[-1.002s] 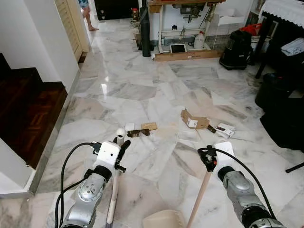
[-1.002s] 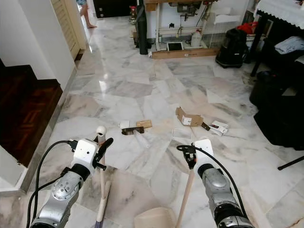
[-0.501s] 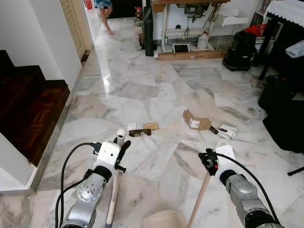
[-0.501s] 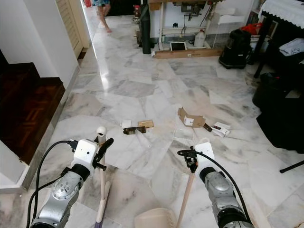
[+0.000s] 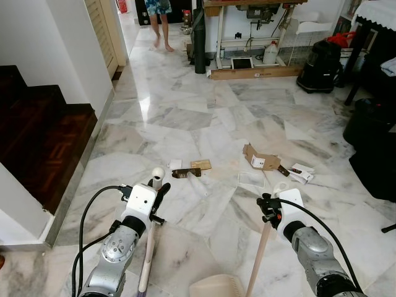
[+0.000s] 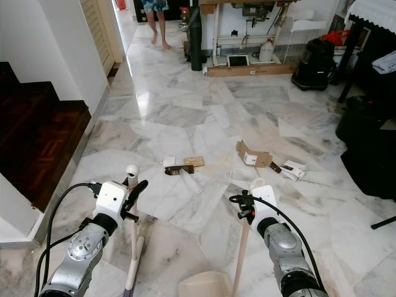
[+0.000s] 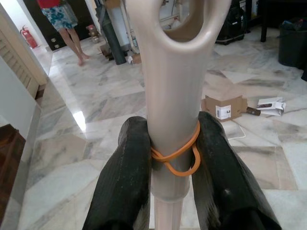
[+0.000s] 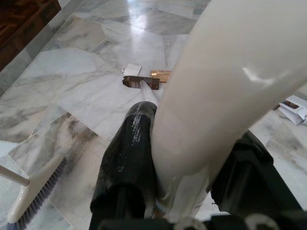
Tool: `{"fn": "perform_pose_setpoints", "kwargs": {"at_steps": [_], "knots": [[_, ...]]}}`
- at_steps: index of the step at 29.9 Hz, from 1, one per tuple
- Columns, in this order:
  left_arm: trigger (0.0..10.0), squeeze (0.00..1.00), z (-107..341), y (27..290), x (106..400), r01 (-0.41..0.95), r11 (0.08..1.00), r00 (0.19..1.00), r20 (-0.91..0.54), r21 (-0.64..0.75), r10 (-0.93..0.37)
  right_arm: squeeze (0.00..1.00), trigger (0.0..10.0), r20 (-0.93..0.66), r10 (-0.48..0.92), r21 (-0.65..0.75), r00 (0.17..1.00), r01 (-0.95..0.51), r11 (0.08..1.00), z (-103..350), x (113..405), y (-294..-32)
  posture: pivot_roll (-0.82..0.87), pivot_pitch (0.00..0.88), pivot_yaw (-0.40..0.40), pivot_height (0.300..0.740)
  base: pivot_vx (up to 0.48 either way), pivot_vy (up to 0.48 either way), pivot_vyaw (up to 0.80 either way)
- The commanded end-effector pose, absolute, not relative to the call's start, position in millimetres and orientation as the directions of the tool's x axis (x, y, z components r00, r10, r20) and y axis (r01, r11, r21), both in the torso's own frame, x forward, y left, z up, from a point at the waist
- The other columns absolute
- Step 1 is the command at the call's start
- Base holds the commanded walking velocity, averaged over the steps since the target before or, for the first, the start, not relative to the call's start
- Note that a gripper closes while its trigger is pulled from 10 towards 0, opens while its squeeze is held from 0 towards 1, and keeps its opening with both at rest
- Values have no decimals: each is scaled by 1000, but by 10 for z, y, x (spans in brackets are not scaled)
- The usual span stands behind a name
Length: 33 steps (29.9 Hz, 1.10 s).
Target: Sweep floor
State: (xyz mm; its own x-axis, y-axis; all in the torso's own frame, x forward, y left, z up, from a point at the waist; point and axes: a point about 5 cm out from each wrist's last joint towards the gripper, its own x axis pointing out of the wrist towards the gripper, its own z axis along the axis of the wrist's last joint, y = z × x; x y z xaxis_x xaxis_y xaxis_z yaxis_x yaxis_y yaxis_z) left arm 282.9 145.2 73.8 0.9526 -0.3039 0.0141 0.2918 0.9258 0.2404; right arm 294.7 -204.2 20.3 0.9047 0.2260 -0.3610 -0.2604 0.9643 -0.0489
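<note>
My left gripper is shut on the beige broom handle, just below its looped end; in the left wrist view an orange rubber band circles the handle between the fingers. The broom's bristle head rests on the marble floor. My right gripper is shut on the cream dustpan handle, and the dustpan sits low between my arms. Litter lies ahead: a torn cardboard box, a brown wrapper, a white packet and a clear plastic piece.
Dark wooden stairs rise on the left beside a white wall. A person stands barefoot at the far end. A table with clutter, a black vacuum and dark furniture line the back and right.
The camera view has shifted slightly. The person at the far end has walked to the right, further into view. Both grippers keep their hold on the handles.
</note>
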Motion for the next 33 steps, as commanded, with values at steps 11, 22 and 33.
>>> {"fn": "perform_pose_setpoints", "kwargs": {"at_steps": [11, 22, 33], "knots": [[10000, 0, 811, 1487, 2884, 269, 927, 957, 34, 263, -288, 0, 0, -318, 218, -65, 923, -250, 966, 289, 3009, -2012, 70, 0, 27, 740, 0, 0, 0], [10000, 0, 827, 1528, 2900, 241, 934, 964, 43, 263, -261, 0, 10000, -231, 131, -93, 964, -155, 983, 435, 3114, -2030, 69, 0, 27, 740, 0, 0, 0], [10000, 0, 847, 1567, 2916, 202, 945, 973, 60, 257, -224, 0, 10000, -127, 57, -112, 990, -71, 991, 584, 3189, -2013, 67, 0, 24, 740, 0, 0, 0]]}}
